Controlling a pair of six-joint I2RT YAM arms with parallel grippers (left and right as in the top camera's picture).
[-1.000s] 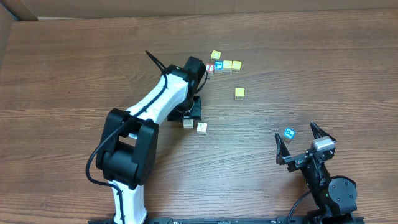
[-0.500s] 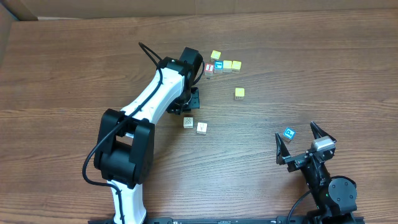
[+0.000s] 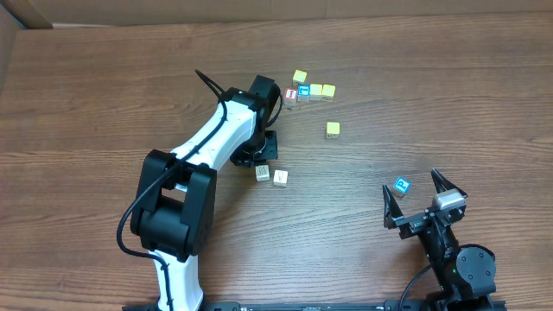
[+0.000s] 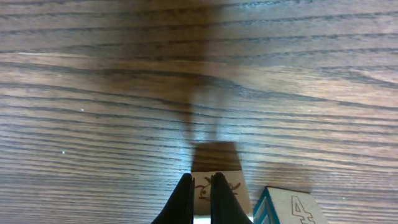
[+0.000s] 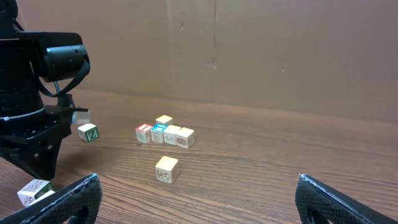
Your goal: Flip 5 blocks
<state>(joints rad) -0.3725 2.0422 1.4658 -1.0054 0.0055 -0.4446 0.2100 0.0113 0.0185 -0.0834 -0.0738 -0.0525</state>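
Left gripper (image 4: pixel 202 182), fingers pressed nearly together, covers much of the drawing on a cream block (image 4: pixel 241 186). Beside it, a teal-edged block (image 4: pixel 289 208) bearing a 4 runs off the frame's lower edge. Overhead, engravings on two pale cubes (image 3: pixel 262 173), well in from the worktop's edges, are too small to read.

We see 1 engraved cream block (image 3: pixel 262 173) just beside a 2nd cream block (image 3: pixel 280 177) at centre, a yellow block (image 3: pixel 333 129) up-right, a blue-faced block (image 3: pixel 402 185) lower right.
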